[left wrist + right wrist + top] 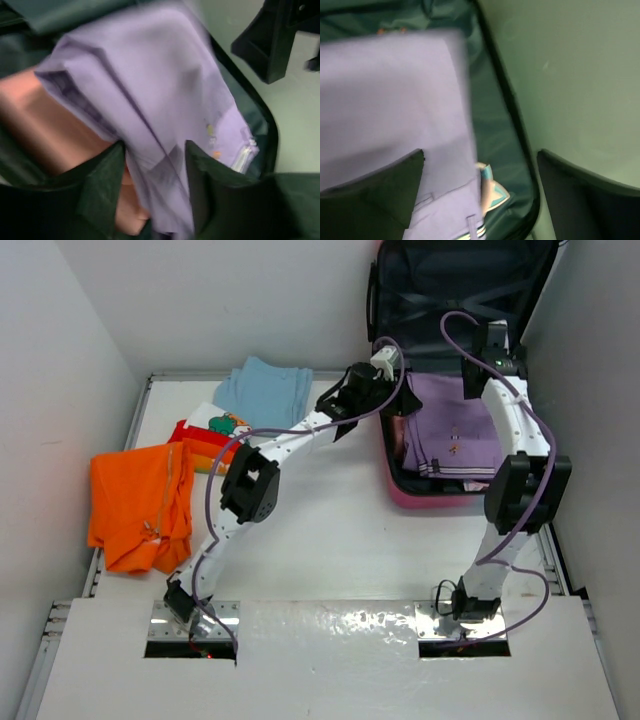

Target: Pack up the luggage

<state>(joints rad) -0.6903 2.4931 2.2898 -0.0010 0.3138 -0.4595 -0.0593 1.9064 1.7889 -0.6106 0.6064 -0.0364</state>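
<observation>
- Left gripper hangs over the left side of the open luggage. Its fingers stand partly apart, and a fold of the purple garment runs through the gap. Blur hides whether either pad touches the cloth.
- Its arm rises from the near-left base, bends at an elbow above the table, then stretches right and away to the case's left rim.
- Right gripper is spread wide and holds nothing. One finger hangs over the purple cloth and the other is out past the case's dark rim.
- That arm stands up from the near-right base, its elbow by the case's near right corner. Its forearm leans away over the right part of the lower shell.
- The luggage sits at the table's far right corner, lid propped upright at the back. The lower shell lies flat with the purple garment inside.
- Both wrist views are smeared.
- A pinkish-tan patch under the purple cloth is too blurred to name, as is a turquoise-and-white scrap at the garment's edge.
- From above, wrists and cables cover both sets of fingers, and the frame cuts off the lid's top.
- An orange garment and a light blue garment lie well apart from the case, on the left.
</observation>
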